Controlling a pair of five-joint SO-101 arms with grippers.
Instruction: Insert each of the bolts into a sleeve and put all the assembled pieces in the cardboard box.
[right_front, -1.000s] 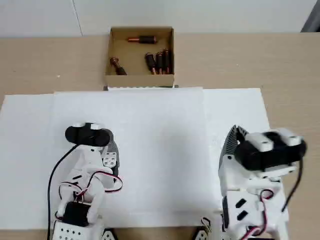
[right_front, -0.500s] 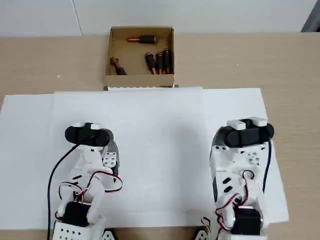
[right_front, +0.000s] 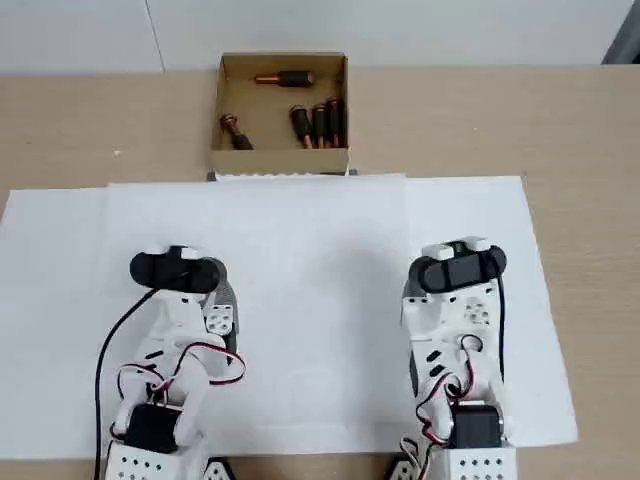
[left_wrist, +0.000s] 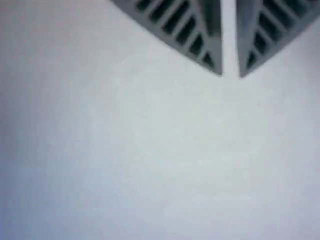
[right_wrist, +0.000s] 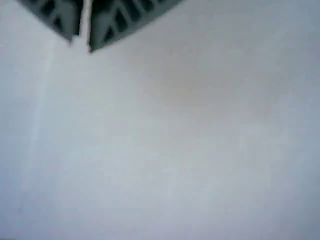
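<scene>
Closest to me, the two arms sit folded back at the near edge of the table (right_front: 90, 120), the left arm (right_front: 170, 340) and the right arm (right_front: 455, 340) side by side and well apart, both resting over a big sheet of white paper (right_front: 320, 260). The left gripper (left_wrist: 231, 75) points down at the paper, its two ribbed fingers drawn together with only a thin slit between them and nothing caught there. The right gripper (right_wrist: 80, 45) is much the same, its fingers pressed close with a hairline gap and nothing held, plain white paper beneath it.

Past the far edge of the sheet, on the bare wood, stands the cardboard box (right_front: 283, 160), open on top and just touching the paper's edge. The assembled pieces (right_front: 318, 125) lie inside it, dark sleeves with coppery bolt ends showing. Three lie side by side towards the box's right wall, one lies alone (right_front: 236, 132) by the left wall, tilted, and one (right_front: 283, 78) lies crosswise along the far wall
</scene>
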